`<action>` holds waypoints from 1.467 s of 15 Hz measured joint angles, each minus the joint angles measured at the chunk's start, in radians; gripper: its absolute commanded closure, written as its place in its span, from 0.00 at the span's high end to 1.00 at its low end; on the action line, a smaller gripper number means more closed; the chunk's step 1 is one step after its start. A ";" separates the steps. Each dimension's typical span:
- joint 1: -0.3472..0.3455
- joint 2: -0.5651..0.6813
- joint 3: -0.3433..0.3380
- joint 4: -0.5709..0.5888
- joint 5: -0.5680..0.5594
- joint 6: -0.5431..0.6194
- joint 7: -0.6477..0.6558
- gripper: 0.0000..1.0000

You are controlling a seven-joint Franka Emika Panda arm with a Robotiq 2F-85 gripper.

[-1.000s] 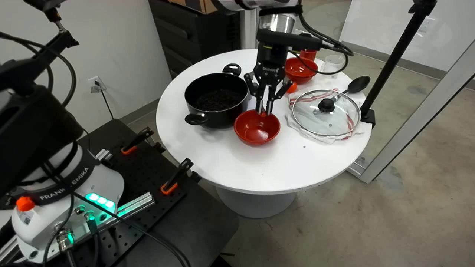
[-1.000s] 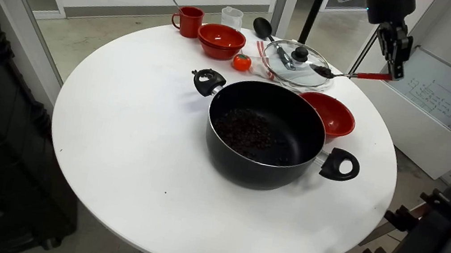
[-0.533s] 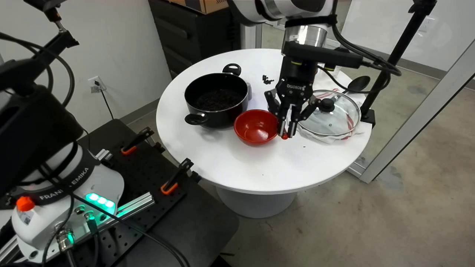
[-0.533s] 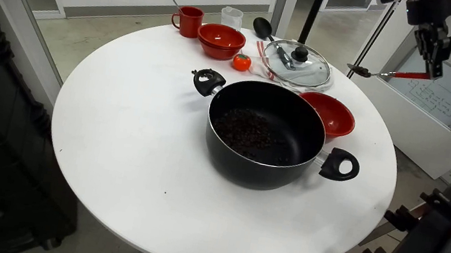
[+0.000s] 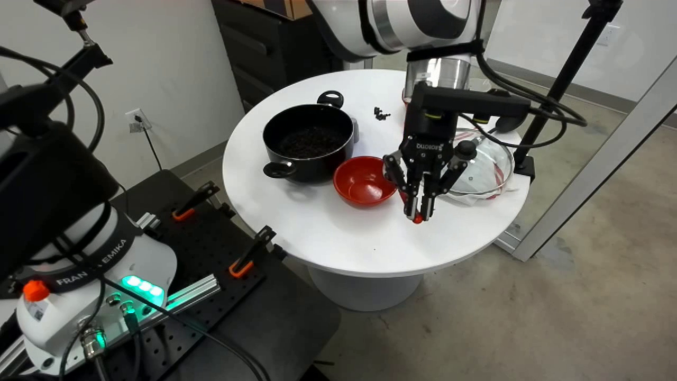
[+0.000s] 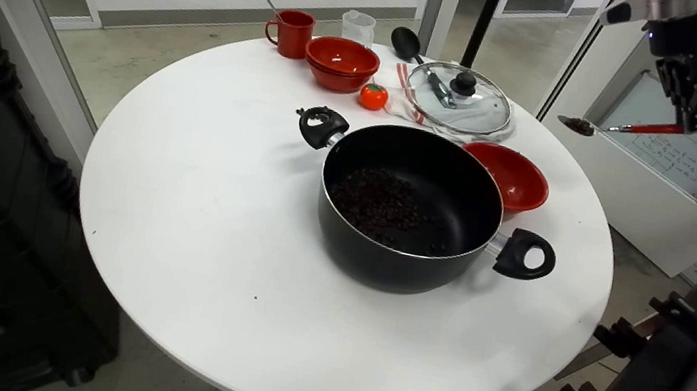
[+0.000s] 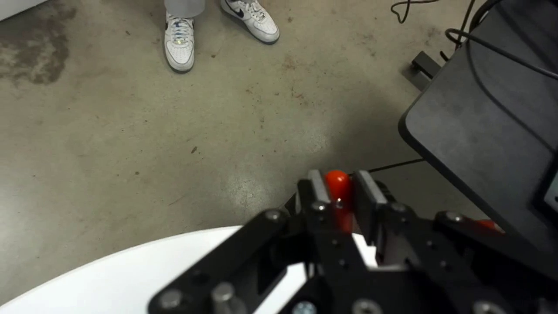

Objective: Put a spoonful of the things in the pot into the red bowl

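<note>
Red mug [image 6: 294, 40] far left, glass lid [image 6: 474, 110] far right in an exterior view; fingers [image 7: 370, 188] clamp the red-handled spoon [image 6: 647, 128].

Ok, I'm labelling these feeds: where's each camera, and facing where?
An exterior view: high beside the base, facing down across the table; base, arm, tool show.
An exterior view: high, pot nearest, facing down across the table; arm's end, tool show.
Wrist view: on the arm, facing floor and shoes; tool shows.
Both exterior views share pot and red bowl.
</note>
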 measured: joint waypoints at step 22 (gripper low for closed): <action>0.106 -0.033 0.097 -0.245 0.055 0.197 0.287 0.05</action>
